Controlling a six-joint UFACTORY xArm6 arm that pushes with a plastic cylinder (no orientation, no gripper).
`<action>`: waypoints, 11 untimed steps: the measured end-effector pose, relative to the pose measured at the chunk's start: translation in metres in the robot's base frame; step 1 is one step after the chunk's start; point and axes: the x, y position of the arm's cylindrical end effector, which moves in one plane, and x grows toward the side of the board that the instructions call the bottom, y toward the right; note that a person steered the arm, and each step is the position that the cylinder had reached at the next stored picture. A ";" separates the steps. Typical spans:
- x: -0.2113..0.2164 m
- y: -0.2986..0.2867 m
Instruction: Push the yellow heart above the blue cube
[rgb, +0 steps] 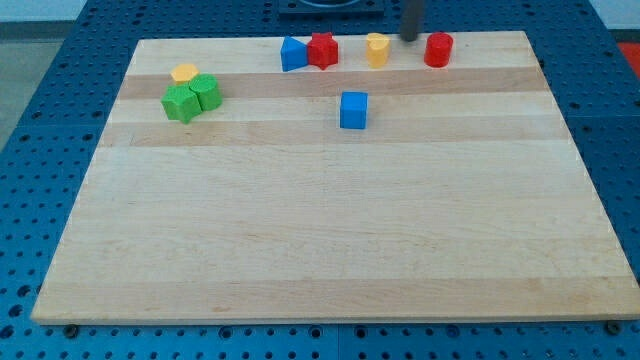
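Where wooden board (330, 230) tops, yellow heart (377, 49), blue cube (353, 110)

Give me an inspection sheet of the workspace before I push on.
Surface: wooden board, flat, on a blue perforated table.
Job's things: yellow heart near the view's top edge, up and right of the blue cube.
Clutter: blue block touching red star; red cylinder; yellow block against two green blocks at the view's left.
Tip: my tip between yellow heart and red cylinder, slightly above them, apart from both.
Cables: nothing seen.
Surroundings: dark robot base at the view's top.
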 end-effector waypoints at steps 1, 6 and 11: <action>0.002 -0.033; 0.034 0.014; 0.103 -0.035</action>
